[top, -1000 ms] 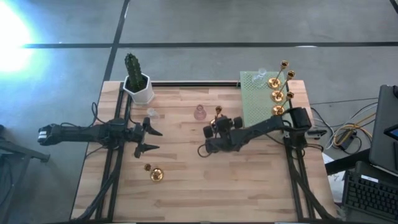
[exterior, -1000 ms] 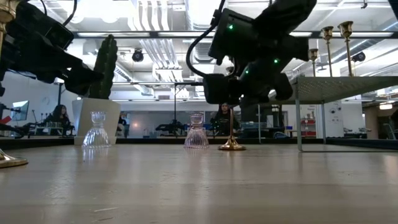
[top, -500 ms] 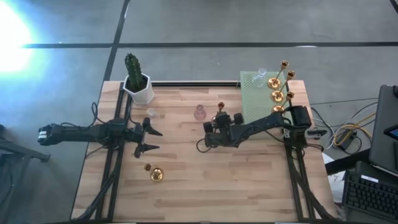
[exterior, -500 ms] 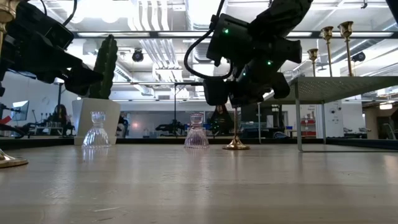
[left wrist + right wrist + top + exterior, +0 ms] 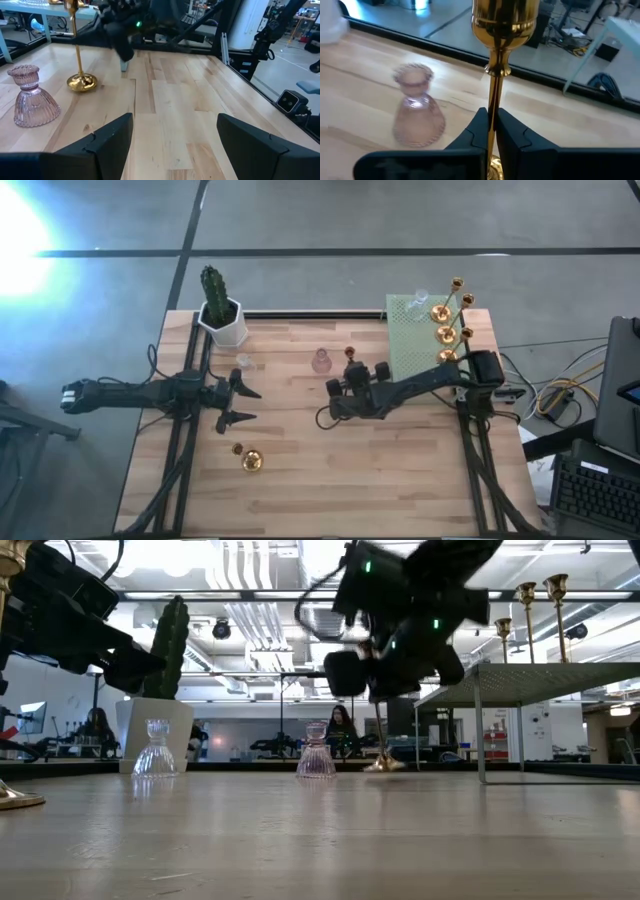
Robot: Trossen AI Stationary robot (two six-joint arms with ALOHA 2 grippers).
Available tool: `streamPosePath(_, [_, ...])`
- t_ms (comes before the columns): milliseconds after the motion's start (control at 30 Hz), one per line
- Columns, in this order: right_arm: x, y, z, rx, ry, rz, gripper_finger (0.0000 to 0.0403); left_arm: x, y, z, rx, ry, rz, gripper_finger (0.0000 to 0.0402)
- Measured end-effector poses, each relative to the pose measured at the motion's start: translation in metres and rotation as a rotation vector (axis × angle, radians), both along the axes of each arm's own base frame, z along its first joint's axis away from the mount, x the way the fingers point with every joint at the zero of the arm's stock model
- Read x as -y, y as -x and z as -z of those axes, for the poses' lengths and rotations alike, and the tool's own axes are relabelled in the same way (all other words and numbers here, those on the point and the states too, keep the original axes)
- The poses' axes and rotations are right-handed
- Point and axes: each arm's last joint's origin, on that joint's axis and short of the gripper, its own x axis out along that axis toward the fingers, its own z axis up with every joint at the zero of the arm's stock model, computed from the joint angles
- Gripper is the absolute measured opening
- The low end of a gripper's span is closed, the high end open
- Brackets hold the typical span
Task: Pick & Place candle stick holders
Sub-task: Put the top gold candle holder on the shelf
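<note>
Since a second ago the right gripper (image 5: 350, 376) has slid toward the table's far edge and clamped its fingers on the gold candlestick holder (image 5: 350, 357).

High view: it stands mid-table beside the pink glass holder (image 5: 321, 361); the left gripper (image 5: 237, 404), spread wide, waits well apart.

Low view: polished round base, stem tilted.

Right wrist view: thin upright stem (image 5: 493, 107) pinched between the pads, shiny cup above.

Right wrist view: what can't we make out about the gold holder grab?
- Gold holder base: right wrist view, hidden behind the right gripper fingers and cut by the bottom edge.
- Base lifted or on the table: low view, blurred.
- Grip: high view, too small.
</note>
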Motion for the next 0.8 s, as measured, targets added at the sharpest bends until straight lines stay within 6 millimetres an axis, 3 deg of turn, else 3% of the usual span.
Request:
streamPosePath(167, [-0.004,-0.001,-0.034,-0.004,0.002,-0.063,0.0010,0.000,0.000,0.000,-0.001,0.000,0.000,0.0294])
streamPosePath(333, [-0.005,0.009,-0.081,0.019,-0.057,-0.153,0.0010,0.000,0.000,0.000,-0.005,0.000,0.000,0.0294])
streamPosePath(567, [0.000,0.054,-0.153,0.102,-0.123,-0.215,0.0010,0.000,0.000,0.001,-0.007,0.000,0.000,0.0294])
streamPosePath(800, [0.025,0.097,-0.194,0.101,-0.102,-0.183,0.0010,0.000,0.000,0.001,-0.009,0.001,0.000,0.0294])
